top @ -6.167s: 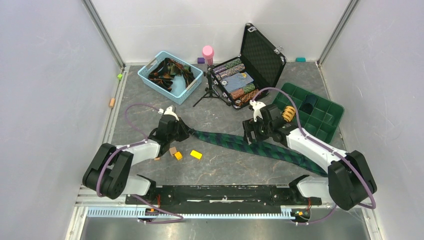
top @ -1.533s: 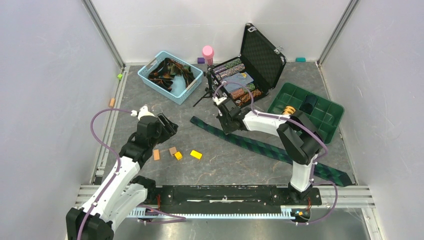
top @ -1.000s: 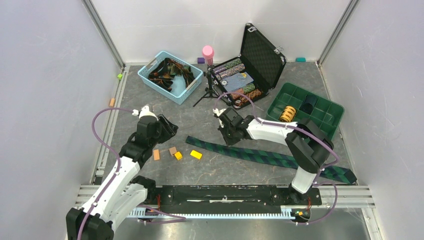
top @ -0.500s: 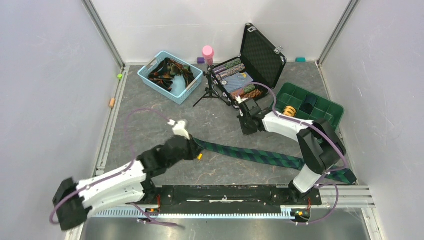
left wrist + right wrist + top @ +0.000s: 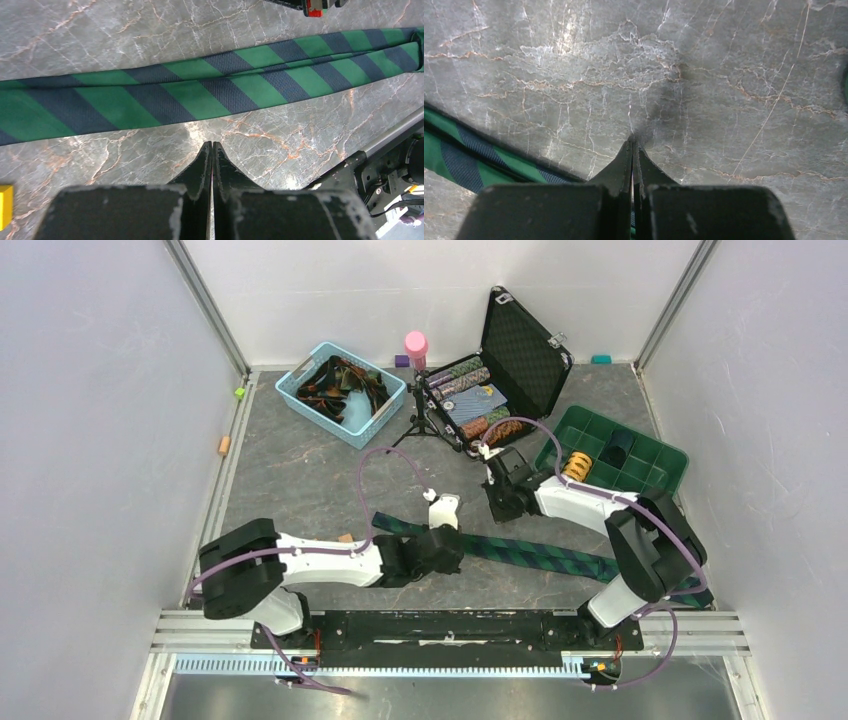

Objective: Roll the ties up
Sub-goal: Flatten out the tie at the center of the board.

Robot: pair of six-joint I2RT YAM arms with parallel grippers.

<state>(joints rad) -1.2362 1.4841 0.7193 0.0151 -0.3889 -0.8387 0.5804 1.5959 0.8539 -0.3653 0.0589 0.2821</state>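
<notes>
A green-and-navy striped tie (image 5: 540, 552) lies flat on the grey marble table, running from the centre to the near right. In the left wrist view the tie (image 5: 200, 95) crosses the top. My left gripper (image 5: 210, 145) is shut with nothing in it, tips on bare table just short of the tie's near edge. From above, the left gripper (image 5: 455, 552) sits beside the tie's narrow half. My right gripper (image 5: 495, 510) is shut and empty, on the far side of the tie. Its tips (image 5: 632, 139) touch bare table, with the tie (image 5: 469, 157) at lower left.
A blue basket (image 5: 378, 412) of loose ties stands at the back left. An open black case (image 5: 525, 350) holds rolled ties, with a small tripod (image 5: 418, 425) and pink bottle (image 5: 415, 345) beside it. A green tray (image 5: 640, 465) holds an orange roll (image 5: 573, 467). A yellow block (image 5: 4, 200) lies near.
My left arm swung right from the small blocks to the tie's middle, and its jaws closed. The right gripper drew back to the right, off the tie. The tie slid nearer.
</notes>
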